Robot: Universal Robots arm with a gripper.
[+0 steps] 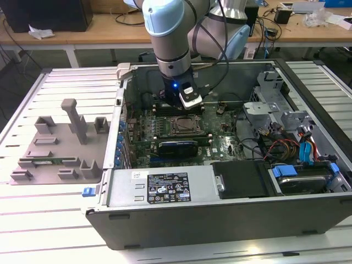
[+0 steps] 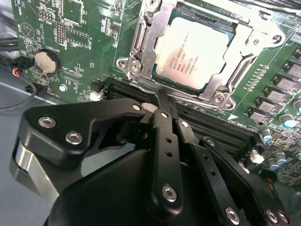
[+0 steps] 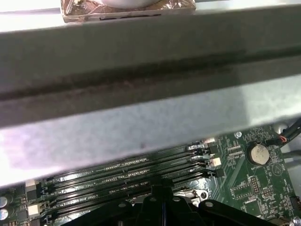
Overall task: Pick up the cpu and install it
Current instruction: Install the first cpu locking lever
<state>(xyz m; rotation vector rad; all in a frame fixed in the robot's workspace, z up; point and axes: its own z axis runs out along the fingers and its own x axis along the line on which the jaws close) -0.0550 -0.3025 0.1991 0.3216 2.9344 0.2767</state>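
The cpu [image 2: 188, 56], a silver-grey square plate with a dark green rim, lies flat inside the silver metal socket frame [image 2: 244, 28] on the green motherboard [image 2: 80, 28]. My gripper [image 2: 162, 96] hangs just off the socket's edge, over the black memory slots [image 2: 211, 125]. Its black fingers [image 2: 163, 141] are pressed together and hold nothing. In the exterior view the gripper [image 1: 173, 104] sits low inside the open computer case, just behind the socket frame [image 1: 184, 125]. The first wrist view has the fingertips [image 3: 155, 192] above the memory slots [image 3: 131, 172].
A grey slotted fixture tray [image 1: 55, 148] lies on the table at the exterior view's left. Inside the case are the power supply [image 1: 159, 187], a drive cage [image 1: 275, 104] and loose cables [image 1: 286, 148]. The grey case wall [image 3: 141, 94] runs close by the gripper.
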